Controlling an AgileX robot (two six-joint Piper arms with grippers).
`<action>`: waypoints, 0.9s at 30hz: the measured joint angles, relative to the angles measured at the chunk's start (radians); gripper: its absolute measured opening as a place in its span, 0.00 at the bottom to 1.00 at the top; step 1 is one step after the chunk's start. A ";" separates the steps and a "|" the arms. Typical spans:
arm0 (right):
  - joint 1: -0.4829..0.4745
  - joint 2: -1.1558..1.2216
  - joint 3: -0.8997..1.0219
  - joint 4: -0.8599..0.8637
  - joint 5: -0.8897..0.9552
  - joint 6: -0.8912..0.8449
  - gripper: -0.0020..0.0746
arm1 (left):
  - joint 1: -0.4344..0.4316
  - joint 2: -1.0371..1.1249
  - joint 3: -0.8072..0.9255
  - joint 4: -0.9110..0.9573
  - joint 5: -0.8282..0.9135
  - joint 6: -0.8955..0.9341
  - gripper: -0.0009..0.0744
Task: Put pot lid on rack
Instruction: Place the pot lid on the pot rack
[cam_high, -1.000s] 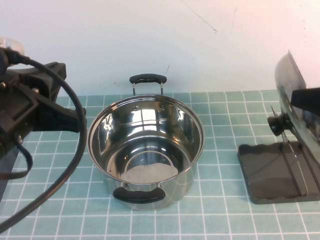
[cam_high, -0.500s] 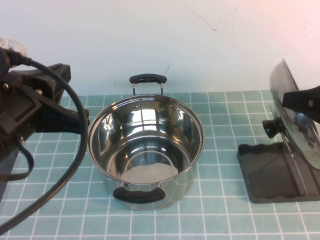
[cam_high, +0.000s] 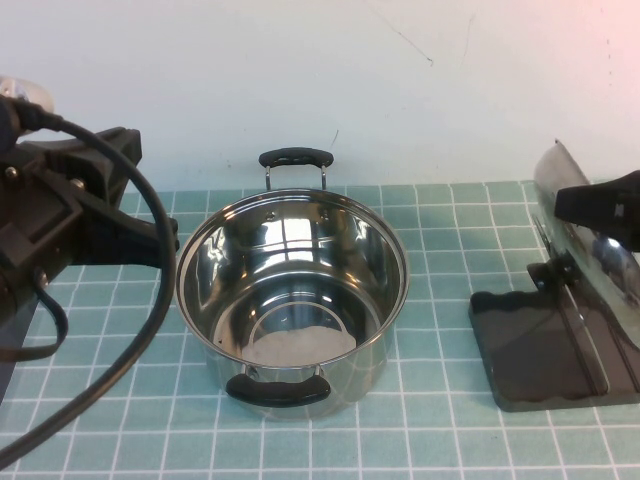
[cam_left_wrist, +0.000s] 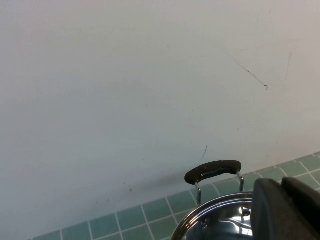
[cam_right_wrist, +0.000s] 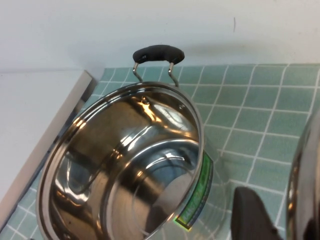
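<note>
The pot lid (cam_high: 588, 235), shiny steel with a black knob (cam_high: 548, 276), stands on edge at the far right, low among the wire dividers (cam_high: 585, 340) of the dark grey rack (cam_high: 530, 355). My right gripper (cam_high: 603, 203) is opening at the lid's upper rim. In the right wrist view the lid's rim (cam_right_wrist: 301, 190) sits beside one dark finger (cam_right_wrist: 252, 215) of my right gripper (cam_right_wrist: 280, 212). My left gripper (cam_high: 150, 240) is parked at the left, apart from the lid, with its fingers (cam_left_wrist: 287, 210) together and empty.
An open steel pot (cam_high: 292, 290) with two black handles stands mid-table between the arms, also seen in the left wrist view (cam_left_wrist: 220, 225) and the right wrist view (cam_right_wrist: 125, 165). A thick black cable (cam_high: 150, 330) loops off the left arm. A white wall lies behind.
My right gripper has lowered the lid; its knob and lower edge have sunk toward the rack's wires. The left arm and the pot have not moved.
</note>
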 joint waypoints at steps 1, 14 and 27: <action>-0.002 0.000 0.000 -0.002 0.000 0.000 0.33 | 0.000 0.000 0.000 0.000 0.000 0.000 0.01; -0.152 0.000 0.000 -0.111 0.139 -0.002 0.41 | 0.000 0.000 0.000 0.000 0.000 0.000 0.01; -0.325 -0.059 0.000 -0.131 0.275 -0.008 0.50 | 0.000 -0.012 0.000 0.000 -0.011 0.039 0.01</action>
